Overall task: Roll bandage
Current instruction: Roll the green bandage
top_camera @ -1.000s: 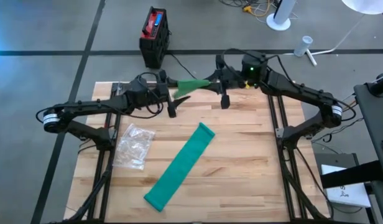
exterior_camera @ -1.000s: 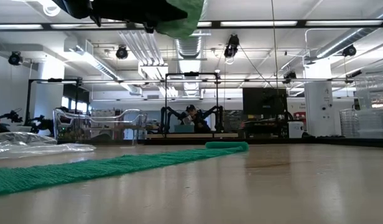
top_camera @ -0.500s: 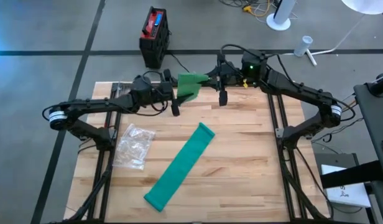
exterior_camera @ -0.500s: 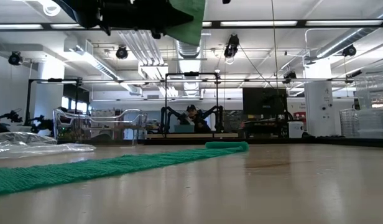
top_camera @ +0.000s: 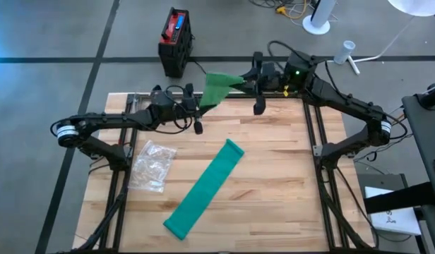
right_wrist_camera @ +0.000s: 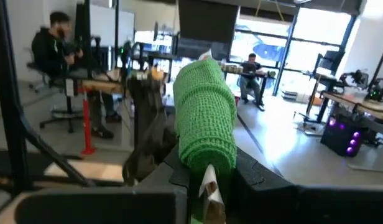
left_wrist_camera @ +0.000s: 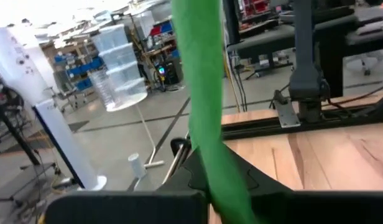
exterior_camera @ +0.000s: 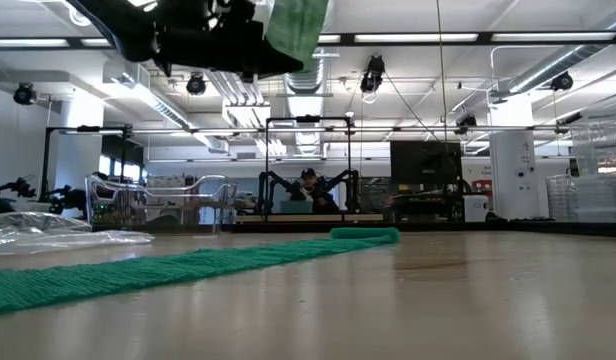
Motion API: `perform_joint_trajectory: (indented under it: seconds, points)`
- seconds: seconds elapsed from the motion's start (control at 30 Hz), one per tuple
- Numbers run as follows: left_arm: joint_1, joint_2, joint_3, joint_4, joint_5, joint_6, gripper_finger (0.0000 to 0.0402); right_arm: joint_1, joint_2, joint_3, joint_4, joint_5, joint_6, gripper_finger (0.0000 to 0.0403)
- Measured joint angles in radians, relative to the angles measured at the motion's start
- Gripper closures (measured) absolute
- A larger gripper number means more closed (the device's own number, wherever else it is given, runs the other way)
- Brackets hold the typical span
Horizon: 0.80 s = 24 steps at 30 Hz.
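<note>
Left gripper (top_camera: pixel 193 106) and right gripper (top_camera: pixel 247 82) each clamp an end of the green bandage (top_camera: pixel 217 88), held above the table's (top_camera: pixel 274 169) far edge

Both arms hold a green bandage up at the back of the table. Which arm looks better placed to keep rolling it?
Probably the right: its end effector holds the rolled end of the green bandage, while the left end effector only grips the loose strip.

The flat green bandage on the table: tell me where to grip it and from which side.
Grip the flat green bandage at its far end, where it is already curled into a small roll, coming straight down from above. The rest lies flat on the table, offering no raised edge.
</note>
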Motion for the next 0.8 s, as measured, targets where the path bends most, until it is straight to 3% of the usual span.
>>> perform_joint_trajectory:
  seconds: [0.2,0.5,0.67,0.8]
  points:
    - [0.000,-0.001,-0.093,0.125,-0.001,-0.044,0.0401,-0.041,0.000,0.053,-0.015,-0.002,0.122,0.0365]
    - [-0.069,0.002,-0.213,0.169,-0.072,-0.137,0.0401,-0.111,-0.006,0.254,-0.194,0.050,0.046,0.0364]
    - [-0.126,-0.010,-0.234,0.336,-0.076,-0.146,0.0401,-0.098,0.011,0.221,-0.191,0.068,-0.003,0.0364]
    - [-0.140,-0.031,-0.201,0.365,-0.080,-0.124,0.0401,-0.081,0.053,0.139,-0.074,0.085,-0.024,0.0364]
